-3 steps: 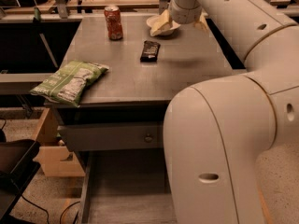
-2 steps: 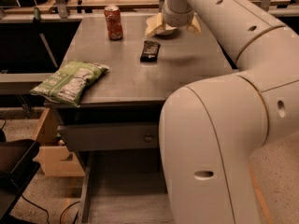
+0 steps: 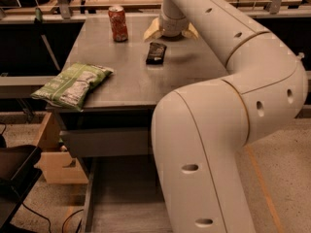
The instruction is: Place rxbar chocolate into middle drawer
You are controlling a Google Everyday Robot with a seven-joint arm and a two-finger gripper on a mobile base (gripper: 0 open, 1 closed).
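Note:
The rxbar chocolate (image 3: 156, 52), a small black bar, lies flat on the grey tabletop (image 3: 131, 79) near its back middle. My gripper (image 3: 170, 32) hangs at the back of the table just behind the bar, not touching it, with its two pale fingers (image 3: 151, 30) spread apart and nothing between them. The middle drawer (image 3: 121, 193) is pulled out below the table's front, with its bare floor showing and its left wall at the side. My arm hides the drawer's right part.
A red soda can (image 3: 118, 23) stands at the table's back left. A green chip bag (image 3: 73, 84) overhangs the front left corner. A shut grey drawer front (image 3: 104, 142) sits under the tabletop. A wooden box (image 3: 53, 154) stands on the floor at left.
My gripper has moved left along the back of the table and now sits just behind the black bar. The bar, can and bag have not moved.

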